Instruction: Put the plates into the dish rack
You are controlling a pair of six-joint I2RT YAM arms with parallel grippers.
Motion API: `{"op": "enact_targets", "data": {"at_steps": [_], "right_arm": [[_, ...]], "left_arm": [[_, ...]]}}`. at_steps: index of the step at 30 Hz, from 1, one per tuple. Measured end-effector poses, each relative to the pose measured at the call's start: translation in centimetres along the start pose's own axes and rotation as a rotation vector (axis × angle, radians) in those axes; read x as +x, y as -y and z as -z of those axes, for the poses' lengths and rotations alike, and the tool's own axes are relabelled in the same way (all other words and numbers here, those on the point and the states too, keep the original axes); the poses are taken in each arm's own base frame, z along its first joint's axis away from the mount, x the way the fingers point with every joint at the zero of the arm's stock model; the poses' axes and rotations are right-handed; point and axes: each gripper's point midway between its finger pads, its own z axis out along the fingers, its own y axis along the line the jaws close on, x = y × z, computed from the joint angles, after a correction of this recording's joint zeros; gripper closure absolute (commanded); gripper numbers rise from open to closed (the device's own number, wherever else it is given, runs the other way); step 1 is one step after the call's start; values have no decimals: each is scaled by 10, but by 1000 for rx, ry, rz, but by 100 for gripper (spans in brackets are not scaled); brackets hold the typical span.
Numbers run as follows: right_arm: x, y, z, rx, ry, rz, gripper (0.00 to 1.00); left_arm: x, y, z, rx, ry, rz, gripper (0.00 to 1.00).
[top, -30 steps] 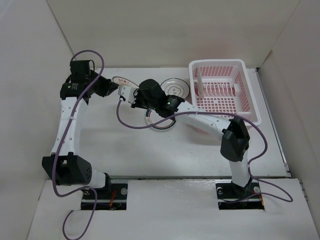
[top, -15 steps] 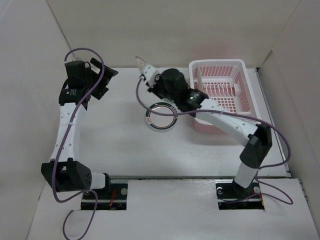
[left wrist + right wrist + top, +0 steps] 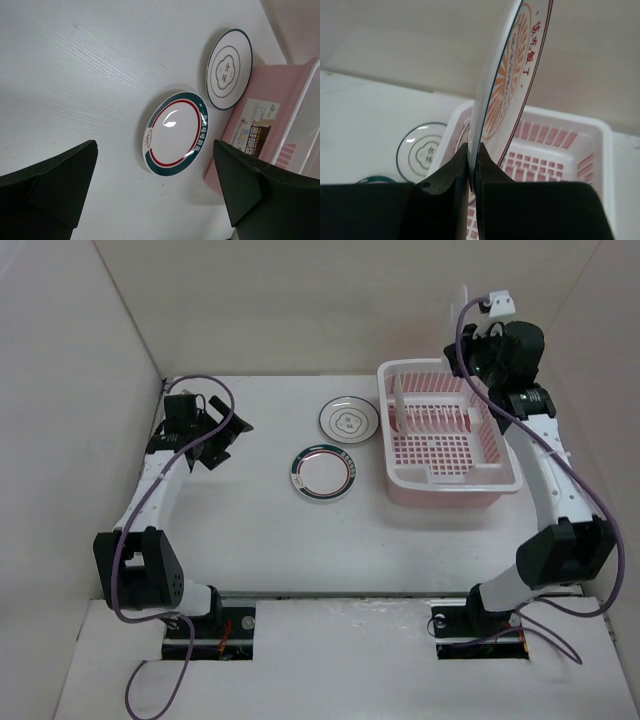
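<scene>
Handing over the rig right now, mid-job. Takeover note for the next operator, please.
Left hand open, empty, over the table left of the plates.
Right hand shut on a small white plate with orange sunburst centre, held on edge above the far right of the pale pink plastic dish rack.
Done: one white plate upright at the rack's left end.
Left: slot the held plate, then the grey-flower plate and green-rimmed plate, both flat on the table beside the rack.

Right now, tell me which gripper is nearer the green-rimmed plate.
Left. The left gripper is open, left of the green-rimmed plate; the right gripper holds a sunburst plate up over the dish rack, farther off.
</scene>
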Motion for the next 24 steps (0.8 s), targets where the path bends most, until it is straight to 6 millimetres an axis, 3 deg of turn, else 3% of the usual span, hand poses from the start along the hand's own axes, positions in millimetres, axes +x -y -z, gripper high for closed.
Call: {"op": "enact_targets", "data": {"at_steps": [4, 5, 10, 13, 24], "right_arm": [[63, 4, -23, -66, -139, -106, 100], [91, 5, -28, -78, -204, -142, 100], [155, 0, -35, -105, -358, -220, 100], [171, -2, -37, -111, -392, -232, 100], [187, 3, -40, -86, -431, -189, 100]], "left_arm": [[11, 1, -17, 4, -43, -56, 0], [15, 0, -21, -1, -55, -66, 0], [28, -1, -31, -10, -95, -104, 0], [28, -2, -32, -13, -95, -112, 0], [26, -5, -36, -22, -90, -121, 0]]}}
